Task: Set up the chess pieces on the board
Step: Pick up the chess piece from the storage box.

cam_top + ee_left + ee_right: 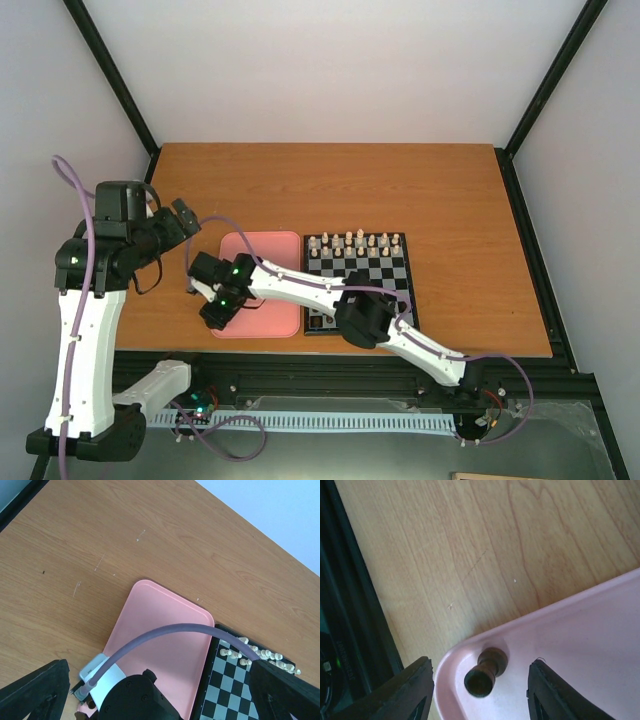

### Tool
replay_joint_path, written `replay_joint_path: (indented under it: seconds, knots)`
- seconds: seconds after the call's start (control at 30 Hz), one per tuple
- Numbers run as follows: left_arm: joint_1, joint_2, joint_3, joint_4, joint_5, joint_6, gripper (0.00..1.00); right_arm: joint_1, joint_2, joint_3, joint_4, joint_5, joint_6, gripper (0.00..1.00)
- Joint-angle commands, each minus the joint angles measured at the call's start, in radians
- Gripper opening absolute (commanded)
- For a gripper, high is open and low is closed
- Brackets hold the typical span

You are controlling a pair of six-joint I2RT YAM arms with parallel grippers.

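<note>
Chess piece (pixel 485 672) in tray (pixel 580 630) corner, btwn jaws of right claw (pixel 480 686)

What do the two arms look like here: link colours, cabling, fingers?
The left arm and right arm share white link shells and black joint housings. A purple cable runs along each. Green lights glow near the right wrist. Both pairs of fingers are matte black wedges.

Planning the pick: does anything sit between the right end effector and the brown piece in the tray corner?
Nothing visible. The chess piece stands upright just ahead of the open right end effector, tucked into the corner of the pink tray.
</note>
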Motion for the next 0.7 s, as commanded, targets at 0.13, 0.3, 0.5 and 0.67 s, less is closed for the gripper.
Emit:
replay_joint_path:
  seconds: [0.13, 0.3, 0.5, 0.67]
  knots:
    - [0.006, -0.006, 0.033, -0.032, 0.001, 0.011, 1.0, -0.003, 0.048, 0.05, 0.003, 0.022, -0.003, 0.42]
    - [0.005, -0.008, 0.026, -0.029, 0.003, 0.011, 1.0, -0.009, 0.048, 0.051, -0.005, 0.032, 0.004, 0.28]
    - [0.005, -0.009, 0.021, -0.023, 0.008, 0.01, 1.0, -0.012, 0.039, 0.051, -0.01, 0.034, 0.006, 0.14]
    - [0.005, -0.01, 0.018, -0.022, 0.012, 0.011, 1.0, -0.015, -0.004, 0.046, -0.036, 0.097, 0.002, 0.06]
